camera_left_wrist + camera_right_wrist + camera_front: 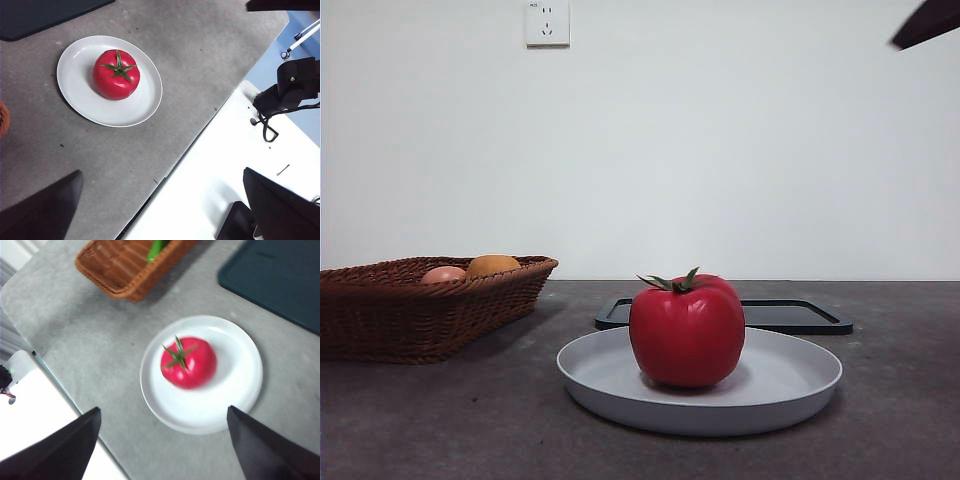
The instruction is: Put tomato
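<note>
One tomato (pixel 687 334) upright on grey plate (pixel 790 385), stem up; both claws, left (pixel 160 210) and right (pixel 162 450), wide open, empty

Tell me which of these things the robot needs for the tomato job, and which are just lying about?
Part of the job:
tomato
white plate under it

Just lying about:
wicker basket holding an orange fruit and a pink fruit
black tray behind the plate
</note>
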### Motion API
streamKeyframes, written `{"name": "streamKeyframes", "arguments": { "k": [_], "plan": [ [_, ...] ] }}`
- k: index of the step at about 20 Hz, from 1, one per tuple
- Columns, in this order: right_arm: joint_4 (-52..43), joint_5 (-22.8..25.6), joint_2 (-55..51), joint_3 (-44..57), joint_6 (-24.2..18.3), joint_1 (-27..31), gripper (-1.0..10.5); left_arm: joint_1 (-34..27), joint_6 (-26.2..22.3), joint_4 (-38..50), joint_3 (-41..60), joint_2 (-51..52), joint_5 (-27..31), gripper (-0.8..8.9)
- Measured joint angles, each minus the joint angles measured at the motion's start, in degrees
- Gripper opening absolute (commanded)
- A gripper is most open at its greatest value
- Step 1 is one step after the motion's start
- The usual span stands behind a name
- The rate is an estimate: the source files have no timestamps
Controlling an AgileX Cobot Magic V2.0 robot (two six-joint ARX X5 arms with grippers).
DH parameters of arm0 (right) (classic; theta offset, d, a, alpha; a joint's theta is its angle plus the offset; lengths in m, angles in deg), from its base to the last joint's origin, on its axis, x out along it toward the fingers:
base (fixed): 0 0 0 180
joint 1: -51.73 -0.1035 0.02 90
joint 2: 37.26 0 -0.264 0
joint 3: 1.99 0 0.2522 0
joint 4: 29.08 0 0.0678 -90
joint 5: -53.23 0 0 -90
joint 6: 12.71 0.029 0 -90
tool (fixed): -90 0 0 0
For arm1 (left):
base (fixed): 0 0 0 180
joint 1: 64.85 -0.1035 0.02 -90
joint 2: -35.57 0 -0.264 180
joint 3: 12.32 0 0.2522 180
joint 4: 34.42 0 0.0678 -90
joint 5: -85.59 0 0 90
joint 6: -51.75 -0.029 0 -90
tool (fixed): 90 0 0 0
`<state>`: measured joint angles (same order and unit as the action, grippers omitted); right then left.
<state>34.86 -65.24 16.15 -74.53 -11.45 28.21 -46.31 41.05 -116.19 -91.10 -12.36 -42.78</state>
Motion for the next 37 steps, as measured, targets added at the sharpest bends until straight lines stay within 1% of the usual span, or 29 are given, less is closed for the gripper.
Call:
{"name": "streamKeyframes", "arguments": {
  "k": [2, 3, 4, 7, 10, 12, 13, 15, 17, 19, 21, 25, 32, 34, 35, 37],
  "plan": [
    [-3.2, 0.1, 3.6, 0.0, 0.0, -2.2, 4.1, 0.0, 0.0, 0.0, 0.0, 0.0, 0.0, 4.97],
    [-4.9, 0.3, 5.7, 0.0, -0.1, -3.2, 4.3, 0.0, 0.0, 0.0, 0.0, 0.0, 0.0, 4.97],
    [-6.4, 1.2, 7.9, 0.0, -0.4, -4.2, 4.6, 0.0, 0.0, 0.0, 0.0, 0.0, 0.0, 4.97],
    [-9.9, 4.5, 14.6, 0.0, -1.2, -7.0, 4.6, 0.0, 0.0, 0.0, 0.0, 0.0, 0.0, 4.97],
    [-12.5, 5.0, 20.5, 0.0, -1.6, -8.8, 4.6, 0.0, 0.0, 0.0, 0.0, 0.0, 0.0, 4.97],
    [-14.3, 7.6, 24.1, 0.0, -2.0, -10.1, 5.0, 0.0, 0.0, 0.0, 0.0, 0.0, 0.0, 4.97],
    [-15.3, 9.0, 25.9, 0.0, -2.1, -10.8, 5.0, 0.0, 0.0, 0.0, 0.0, 0.0, 0.0, 4.97],
    [-17.4, 9.4, 28.6, 0.0, -2.5, -11.7, 5.0, 0.0, 0.0, 0.0, 0.0, 0.0, 0.0, 4.97],
    [-19.2, 10.6, 30.6, 0.0, -2.6, -12.5, 5.1, 0.0, 0.0, 0.0, 0.0, 0.0, 0.0, 4.97],
    [-20.7, 12.9, 32.3, 0.0, -2.6, -13.6, 5.5, 0.0, 0.0, 0.0, 0.0, 0.0, 0.0, 4.97],
    [-21.6, 15.0, 33.6, 0.0, -2.8, -14.4, 5.5, 0.0, 0.0, 0.0, 0.0, 0.0, 0.0, 4.96],
    [-23.5, 16.8, 36.3, 0.0, -2.8, -15.0, 5.5, 0.0, 0.0, 0.0, 0.0, 0.0, 0.0, 4.96],
    [-24.7, 16.9, 40.8, 0.0, -2.8, -15.5, 5.5, 0.0, 0.0, 0.1, 0.0, 0.0, 0.0, 4.96],
    [-24.6, 16.7, 41.9, 0.0, -2.8, -15.7, 5.4, 0.0, 0.0, 0.1, 0.0, 0.0, 0.0, 4.96],
    [-24.6, 16.8, 42.0, 0.0, -2.8, -15.8, 5.1, 0.0, 0.0, 0.1, 0.0, 0.0, 0.0, 4.96],
    [-24.6, 17.2, 42.0, 0.0, -2.8, -15.9, 3.5, 0.0, 0.0, 0.1, 0.0, 0.0, 0.0, 4.96]
  ]
}}
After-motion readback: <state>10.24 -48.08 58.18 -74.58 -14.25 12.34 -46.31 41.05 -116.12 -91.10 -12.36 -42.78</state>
